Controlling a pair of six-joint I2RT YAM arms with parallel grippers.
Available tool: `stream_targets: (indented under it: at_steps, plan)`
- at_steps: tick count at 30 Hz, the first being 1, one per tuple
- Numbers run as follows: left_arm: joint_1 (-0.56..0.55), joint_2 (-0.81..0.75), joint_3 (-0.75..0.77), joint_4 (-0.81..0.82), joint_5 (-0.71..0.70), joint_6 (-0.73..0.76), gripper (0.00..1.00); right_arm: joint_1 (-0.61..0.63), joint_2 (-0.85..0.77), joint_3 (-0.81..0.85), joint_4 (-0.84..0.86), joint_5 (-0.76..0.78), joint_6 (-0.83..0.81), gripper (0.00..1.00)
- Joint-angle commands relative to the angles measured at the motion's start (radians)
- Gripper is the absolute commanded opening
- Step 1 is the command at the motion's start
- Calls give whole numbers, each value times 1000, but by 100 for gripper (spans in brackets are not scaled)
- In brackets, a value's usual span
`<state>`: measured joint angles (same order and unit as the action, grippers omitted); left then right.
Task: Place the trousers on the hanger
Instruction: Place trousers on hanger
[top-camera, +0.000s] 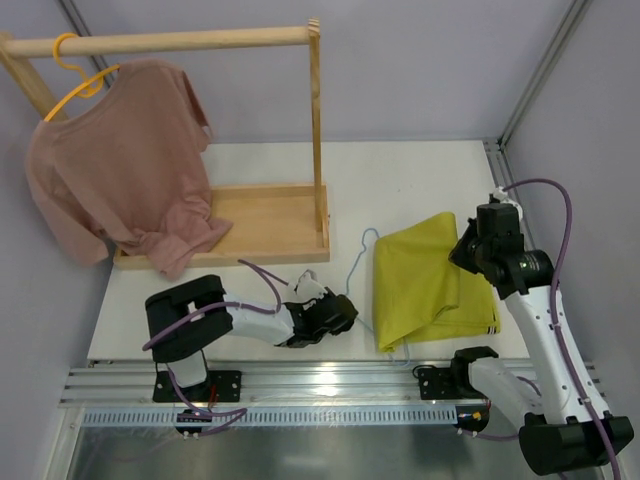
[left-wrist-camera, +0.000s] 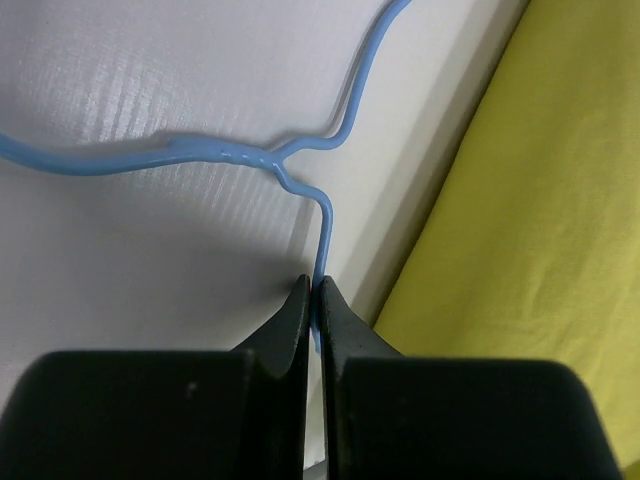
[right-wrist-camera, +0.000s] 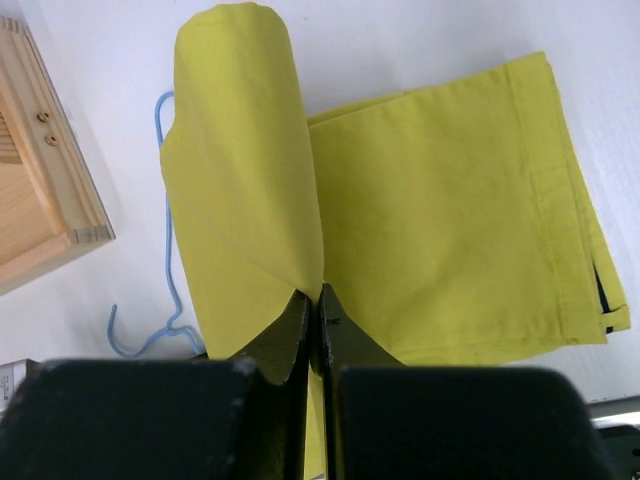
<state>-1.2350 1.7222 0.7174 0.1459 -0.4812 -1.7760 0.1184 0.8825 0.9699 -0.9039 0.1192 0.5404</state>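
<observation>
Meanwhile, clamping the light-blue wire hanger (left-wrist-camera: 220, 152) near its neck with the left gripper (left-wrist-camera: 317, 290), lower centre of the overhead view. Pinching a lifted fold of the yellow-green trousers (top-camera: 430, 285) with the right gripper (right-wrist-camera: 318, 295), centre right. Set with the hanger's length running up-frame along the trousers' left edge, partly underneath, closest to the left gripper.

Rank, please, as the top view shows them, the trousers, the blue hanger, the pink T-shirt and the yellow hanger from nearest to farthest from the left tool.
1. The blue hanger: pinched in the left tool itself.
2. The trousers: just to its right.
3. The pink T-shirt: hanging far off to the left.
4. The yellow hanger: farthest, above the shirt at top left.
</observation>
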Motion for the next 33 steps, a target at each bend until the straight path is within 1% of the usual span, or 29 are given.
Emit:
stream_targets:
  at_steps: [1,2,4,5,6,7,8,11,12,15,18,19,20,22,24,25,27,28,30,31,32,33]
  plan:
    - [-9,65,-54,-172,9,-13,0,-5,10,136,-22,71,-57,4]
    - [-8,63,-70,-178,7,-40,0,-16,15,147,-39,135,-84,4]
    - [-8,50,-96,-174,-8,-54,0,-46,24,142,-58,183,-114,4]
    - [-6,42,-122,-178,-13,-74,0,-86,36,133,-58,210,-140,4]
    - [-6,34,-134,-177,-17,-82,0,-106,39,119,-49,215,-148,4]
    - [-6,21,-145,-177,-23,-86,0,-165,45,84,-40,217,-152,4]
    - [-4,14,-157,-178,-28,-92,0,-189,47,64,-15,221,-155,4]
    - [-6,10,-162,-157,-28,-82,0,-275,78,-34,61,128,-151,5]
    - [-6,8,-158,-154,-27,-73,0,-283,93,-69,72,140,-146,10]
    - [-4,1,-139,-158,-25,-43,0,-318,136,-123,111,218,-154,10]
    - [-6,-1,-127,-161,-31,-33,0,-365,142,-138,145,192,-152,9]
    - [-6,0,-124,-157,-31,-31,0,-367,142,-137,152,195,-148,12]
    - [-6,7,-122,-151,-28,-27,0,-367,145,-137,163,212,-140,19]
    - [-9,16,-110,-100,-20,-5,0,-376,174,-120,172,202,-141,44]
    - [-9,30,-90,-104,-4,7,0,-379,229,-65,143,194,-154,47]
    - [-15,33,-67,-120,-4,18,0,-378,237,-41,93,183,-154,47]
    - [-20,34,-49,-138,-3,23,0,-378,221,-5,68,139,-157,47]
    - [-24,37,-36,-143,-4,23,0,-379,178,3,42,117,-155,47]
    - [-26,48,-21,-143,1,27,0,-378,124,15,28,21,-142,47]
    - [-24,50,-15,-146,1,35,0,-378,58,6,54,-33,-135,47]
    - [-26,53,3,-190,-2,35,0,-379,35,-9,74,-216,-113,47]
    - [-26,56,8,-196,-3,36,0,-378,15,-52,97,-296,-94,47]
